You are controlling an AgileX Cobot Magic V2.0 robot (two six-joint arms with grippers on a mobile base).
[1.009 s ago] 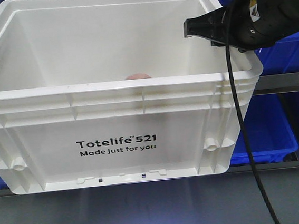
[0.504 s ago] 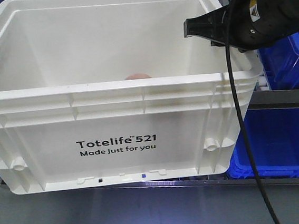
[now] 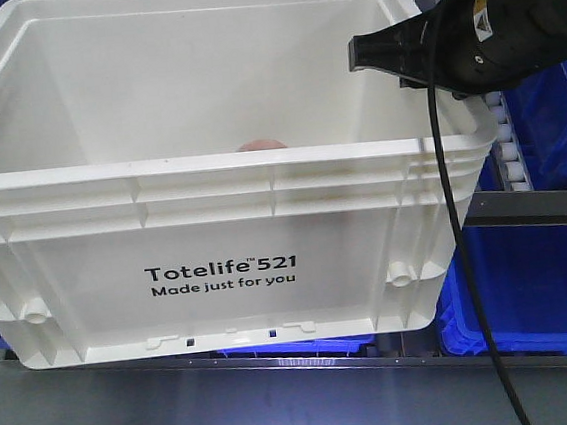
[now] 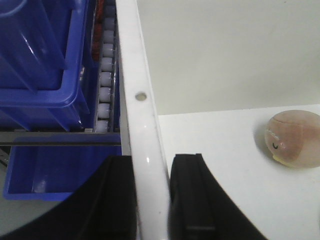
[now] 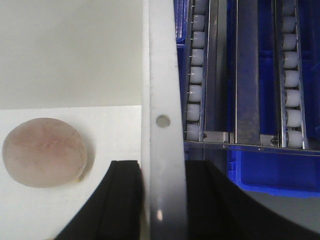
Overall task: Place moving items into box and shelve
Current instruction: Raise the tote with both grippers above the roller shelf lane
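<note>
We see the tote (image 3: 217, 249), cream-white with black "Totelife 521" print on its near wall, filling most of the front view. It is gripped at both side rims and sits in front of a rack with blue bins (image 3: 533, 299) and roller tracks (image 5: 197, 75); we cannot tell whether its base rests on anything.

Left end effector (image 4: 152, 200): its two black fingers (image 4: 190, 200) straddle the tote's left rim, one outside, one inside, closed onto the rim wall. In the front view only a black tip shows at the left edge of the tote.

Right end effector (image 5: 162, 200): same hold on the right rim, fingers (image 5: 122, 200) on either side of the white wall, clamped on it. In the front view its black body and a black cable (image 3: 463, 255) hang over the tote's right far corner.

One ball (image 5: 44, 152), pale pink with a faint seam, lies on the tote floor. In the right wrist view it is well in from the right wall, clear of the inner finger. In the left wrist view a ball (image 4: 294, 137) lies well apart from the left wall; it looks more tan-pink there, and we cannot tell if it is the same ball. In the front view only a pink top peeks over the near rim, about mid-width.
</note>
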